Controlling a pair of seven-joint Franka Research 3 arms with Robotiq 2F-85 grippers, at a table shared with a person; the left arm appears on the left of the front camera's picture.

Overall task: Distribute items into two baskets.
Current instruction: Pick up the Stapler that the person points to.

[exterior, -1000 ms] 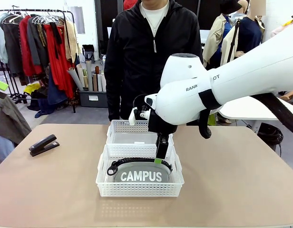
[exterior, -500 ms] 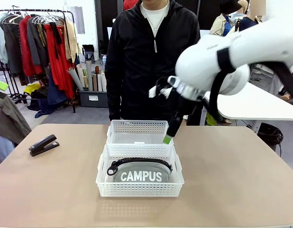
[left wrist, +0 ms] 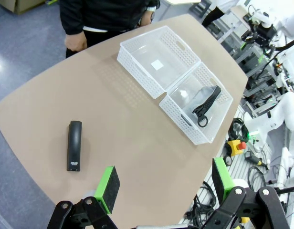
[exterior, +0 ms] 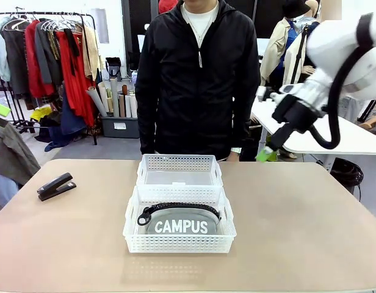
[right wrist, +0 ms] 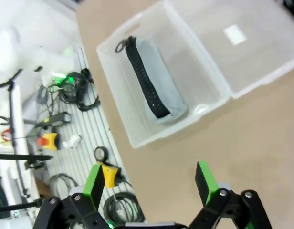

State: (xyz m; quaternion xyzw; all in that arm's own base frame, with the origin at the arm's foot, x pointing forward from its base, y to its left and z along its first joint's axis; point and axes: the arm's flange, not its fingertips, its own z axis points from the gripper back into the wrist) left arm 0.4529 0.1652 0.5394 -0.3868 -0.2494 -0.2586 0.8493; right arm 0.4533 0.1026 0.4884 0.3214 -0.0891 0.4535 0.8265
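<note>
The grey "CAMPUS" pouch (exterior: 180, 224) lies in the near white basket (exterior: 134, 227). The far basket (exterior: 179, 163) behind it touches it and holds nothing that I can see. The black stapler (exterior: 55, 186) rests on the table at the far left. My right gripper (exterior: 265, 152) hangs open and empty high above the table's right side, well away from the baskets. Its wrist view looks down on the pouch (right wrist: 155, 88) in its basket (right wrist: 120, 102) and the far basket (right wrist: 242, 52); the right gripper (right wrist: 149, 183) holds nothing. My left gripper (left wrist: 163, 183) is open at the far left, not above the stapler (left wrist: 74, 145) or the baskets (left wrist: 159, 57).
A person in a black jacket (exterior: 197, 79) stands at the table's far edge just behind the baskets. A clothes rack (exterior: 47, 61) stands at the back left. Bare tabletop (exterior: 310, 226) spreads to either side of the baskets.
My right gripper has risen out of the near basket and swung up to the right, empty. The pouch stays in the near basket; the stapler has not moved.
</note>
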